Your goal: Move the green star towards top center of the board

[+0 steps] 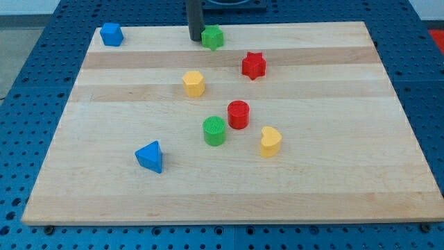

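Note:
The green star (213,37) sits near the top edge of the wooden board (333,173), a little left of centre. My tip (195,39) stands at the star's left side, touching or nearly touching it. The dark rod rises straight up out of the view's top.
A blue block (111,34) lies at the top left corner. A red star (254,65) lies right of and below the green star. A yellow hexagon (193,83), a red cylinder (238,114), a green cylinder (214,130), a yellow heart (270,142) and a blue triangle (150,156) lie lower.

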`<state>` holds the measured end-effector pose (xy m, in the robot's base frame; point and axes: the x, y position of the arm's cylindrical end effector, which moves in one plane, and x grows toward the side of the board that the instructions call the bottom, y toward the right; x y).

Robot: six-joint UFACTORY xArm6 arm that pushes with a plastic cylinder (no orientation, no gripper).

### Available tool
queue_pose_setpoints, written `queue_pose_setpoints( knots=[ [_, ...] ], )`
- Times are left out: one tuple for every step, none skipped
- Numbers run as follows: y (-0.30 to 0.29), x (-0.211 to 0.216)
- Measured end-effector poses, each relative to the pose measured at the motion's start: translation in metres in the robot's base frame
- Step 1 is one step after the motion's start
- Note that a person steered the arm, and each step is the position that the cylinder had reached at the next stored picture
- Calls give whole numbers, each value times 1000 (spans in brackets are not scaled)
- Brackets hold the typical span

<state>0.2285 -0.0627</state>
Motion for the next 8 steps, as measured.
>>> queue_pose_setpoints(
  knots=[
    [21,3],
    [26,3],
    [9,24],
    [12,60],
    [44,61],
    [59,53],
    [58,41],
    [55,37]
  ],
)
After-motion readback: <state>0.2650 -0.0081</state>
